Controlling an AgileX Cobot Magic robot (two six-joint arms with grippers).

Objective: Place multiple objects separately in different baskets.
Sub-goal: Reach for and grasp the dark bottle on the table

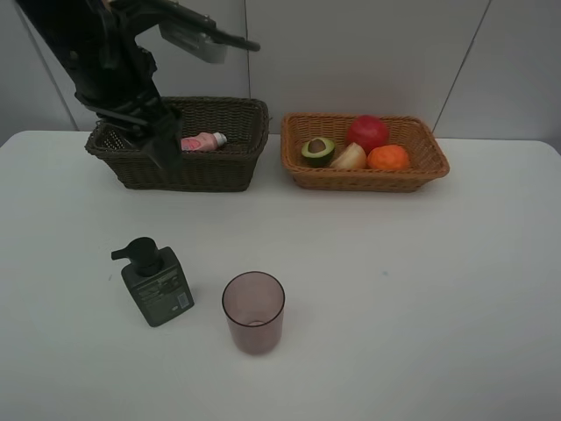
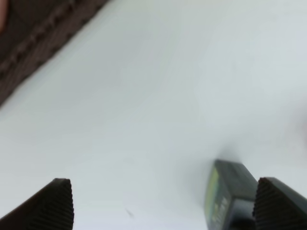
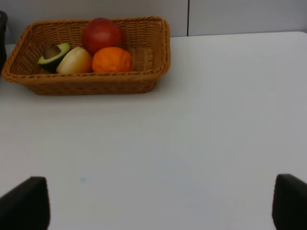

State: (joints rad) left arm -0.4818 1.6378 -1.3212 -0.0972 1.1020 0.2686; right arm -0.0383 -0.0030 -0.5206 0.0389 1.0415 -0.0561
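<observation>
The dark brown basket [image 1: 219,167] holds a small pink bottle [image 1: 203,141]. My left gripper [image 1: 160,149] hangs at this basket's front left, open and empty [image 2: 165,206]; the left wrist view shows the dark basket's wall [image 2: 33,48] and the pump bottle [image 2: 228,194] beside one fingertip. The light tan basket [image 1: 368,178] holds a red apple [image 1: 368,132], a tangerine [image 1: 387,157], a peach-coloured fruit [image 1: 350,157] and an avocado half [image 1: 318,151]. A dark green pump bottle [image 1: 156,283] and a translucent cup [image 1: 253,311] stand on the table. My right gripper [image 3: 158,206] is open and empty.
The white table [image 1: 421,289] runs to a grey wall behind the baskets. The left arm rises over the dark basket's left end. The right wrist view looks at the tan basket [image 3: 96,86] from across bare tabletop.
</observation>
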